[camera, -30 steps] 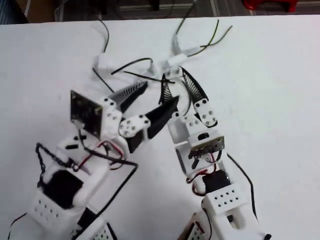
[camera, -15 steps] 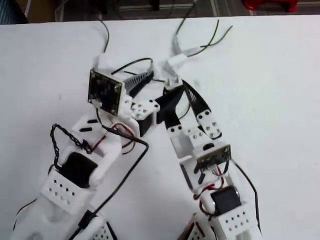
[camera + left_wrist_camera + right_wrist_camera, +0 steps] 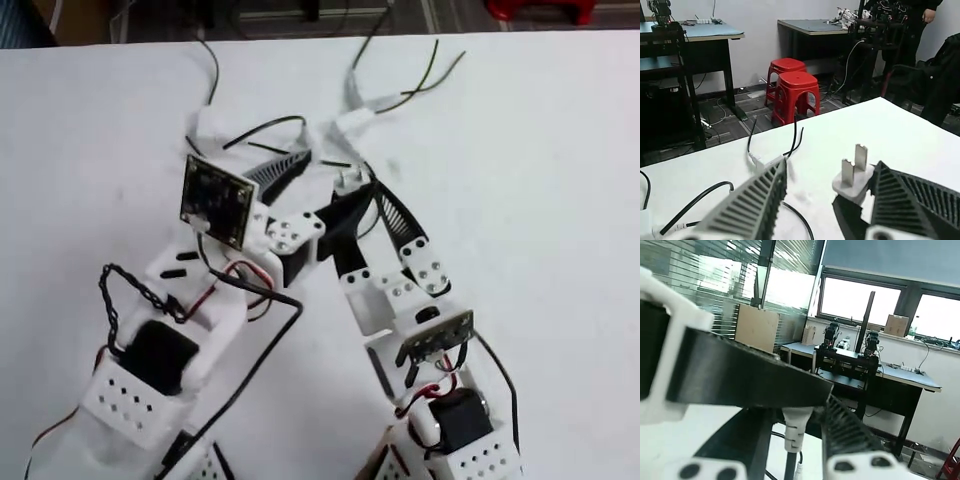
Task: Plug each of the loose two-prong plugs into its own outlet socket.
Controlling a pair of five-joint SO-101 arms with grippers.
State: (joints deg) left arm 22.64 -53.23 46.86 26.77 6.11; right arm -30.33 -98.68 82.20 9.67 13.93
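White desk (image 3: 520,200) carries all of it. On its far left lies a small white block (image 3: 208,124) with black leads running off it. Whether it is a socket or another plug I cannot tell.

Next comes the left pincer (image 3: 831,167), spread wide with nothing in its grasp. In its own wrist view a plug (image 3: 852,177) stands between its fingers. The two prongs point up, and the pale body is close against one ribbed finger (image 3: 905,197).

From above, the plug sits near the middle of the desk, where the two arms meet. It is raised off the surface and apart from the blocks.

A second block (image 3: 352,118) with leads lies on the desk just beyond that meeting point. It is equally hard to name.

The right pincer (image 3: 801,415) is closed on the plug. Its wrist view shows the white body pinched between the two fingers, with the cord hanging below. A black finger of the left arm crosses just above.

As for progress, I judge the task barely begun. One plug is lifted and held, but nothing in view shows prongs seated in any socket. Left to do is turning the prongs toward a socket, pressing them home, and then the same for every other loose plug.
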